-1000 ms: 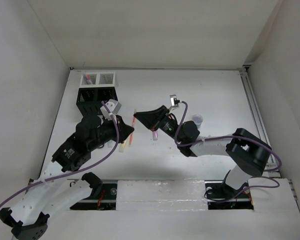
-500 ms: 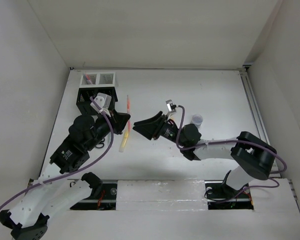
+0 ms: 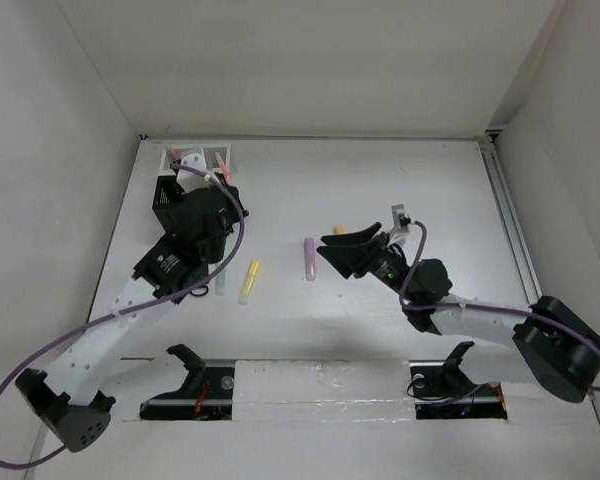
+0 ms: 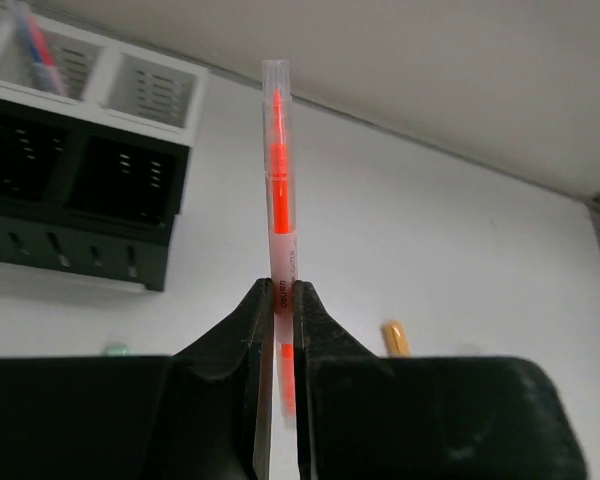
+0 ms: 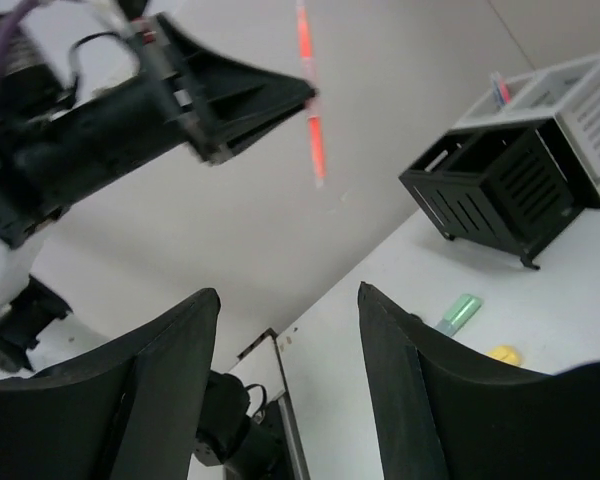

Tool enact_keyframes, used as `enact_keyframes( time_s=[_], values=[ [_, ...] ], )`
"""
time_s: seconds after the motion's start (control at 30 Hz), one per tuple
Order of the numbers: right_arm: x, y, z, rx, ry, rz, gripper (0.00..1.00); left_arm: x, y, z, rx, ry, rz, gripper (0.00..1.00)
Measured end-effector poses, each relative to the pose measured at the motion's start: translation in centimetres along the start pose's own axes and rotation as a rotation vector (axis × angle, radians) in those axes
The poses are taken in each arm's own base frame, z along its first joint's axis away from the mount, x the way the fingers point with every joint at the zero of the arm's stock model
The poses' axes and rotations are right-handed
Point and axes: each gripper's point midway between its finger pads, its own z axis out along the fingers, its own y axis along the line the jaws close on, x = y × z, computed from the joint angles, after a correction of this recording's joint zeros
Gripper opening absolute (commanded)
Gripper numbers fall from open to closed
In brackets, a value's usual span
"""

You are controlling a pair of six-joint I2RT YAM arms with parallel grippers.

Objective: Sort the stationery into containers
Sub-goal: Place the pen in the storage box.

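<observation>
My left gripper [image 4: 282, 296] is shut on a thin orange-red pen [image 4: 280, 170] that stands straight up out of the jaws. In the top view the left gripper [image 3: 216, 184] holds this pen [image 3: 223, 172] over the black container [image 3: 168, 192], just in front of the white container [image 3: 212, 156]. A red pen [image 3: 176, 156] stands in the white one's left compartment. My right gripper [image 3: 327, 253] hangs open and empty mid-table, to the right of a purple marker [image 3: 308, 258]. A yellow marker [image 3: 249, 282], a green marker [image 5: 458, 312] and an orange marker [image 4: 395, 338] lie loose on the table.
White walls close in the table on the left, back and right. The left arm's body covers much of the black container [image 4: 75, 215] from above. A purple cable loops from each wrist. The arm bases stand along the near edge.
The right gripper opened, let go of the pen and drew back to the right. The left arm swung the pen away to the left and back, over the containers.
</observation>
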Motion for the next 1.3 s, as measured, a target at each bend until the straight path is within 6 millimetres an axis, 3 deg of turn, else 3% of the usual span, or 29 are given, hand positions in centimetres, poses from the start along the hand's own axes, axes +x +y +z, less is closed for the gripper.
enact_keyframes(
  time_s=[0.13, 0.3, 0.43, 0.5, 0.6, 0.77, 1.0, 1.3],
  values=[
    [-2.7, 3.7, -0.8, -0.102, -0.063, -0.113, 0.64, -2.5, 2.2, 4.5, -0.199, -0.077, -0.029, 0.00],
    [-6.3, 8.5, -3.0, -0.195, -0.155, -0.253, 0.67, -6.5, 7.4, 13.2, -0.417, -0.139, -0.056, 0.00],
    [-7.5, 10.5, -5.2, -0.201, -0.172, -0.341, 0.69, -10.5, 10.4, 19.5, -0.504, -0.206, -0.048, 0.00],
    [-7.5, 10.7, -6.0, -0.195, -0.171, -0.359, 0.69, -11.2, 12.0, 21.3, -0.534, -0.233, -0.020, 0.00],
    [-6.8, 10.1, -7.1, -0.170, -0.148, -0.375, 0.69, -10.8, 14.0, 23.1, -0.590, -0.254, 0.037, 0.00],
    [-4.8, 7.8, -7.9, -0.108, -0.079, -0.371, 0.71, -9.8, 15.6, 25.2, -0.646, -0.303, 0.115, 0.00],
    [-3.1, 6.0, -8.0, -0.061, -0.016, -0.361, 0.71, -8.8, 17.7, 25.9, -0.710, -0.358, 0.149, 0.00],
    [-1.5, 4.2, -7.7, -0.020, 0.037, -0.349, 0.71, -7.0, 23.4, 26.3, -0.772, -0.344, 0.148, 0.00]
  ],
)
